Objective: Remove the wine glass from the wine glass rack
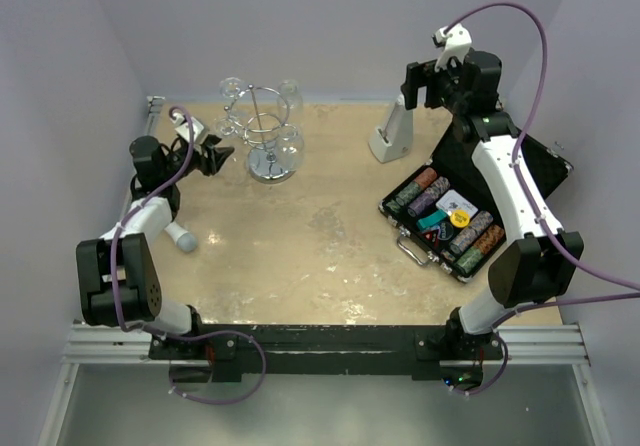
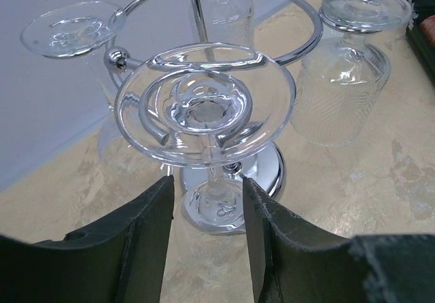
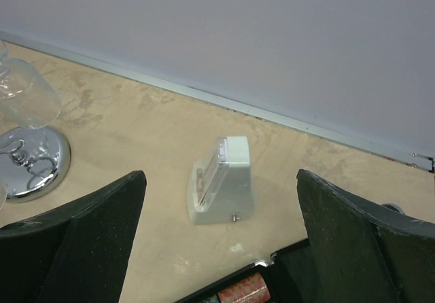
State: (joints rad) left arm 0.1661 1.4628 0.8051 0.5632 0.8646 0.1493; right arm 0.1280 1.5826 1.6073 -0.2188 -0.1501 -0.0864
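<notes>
the rack (image 1: 270, 169) stands near the far left corner of the worktop (image 1: 300, 266). a glass (image 2: 206, 106) hangs on it upside down, its stem between the open left jaws, not gripped. the right jaws are wide open, empty.

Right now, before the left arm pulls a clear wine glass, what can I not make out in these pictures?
Left wrist view: the stem of the nearest clear wine glass, between the black fingers of the left gripper, blends into the shiny disc base behind.
Top view: glasses on the chrome wire rack overlap; count uncertain.
Right wrist view: the left edge cuts that base; the bottom edge cuts the black chip case.
</notes>
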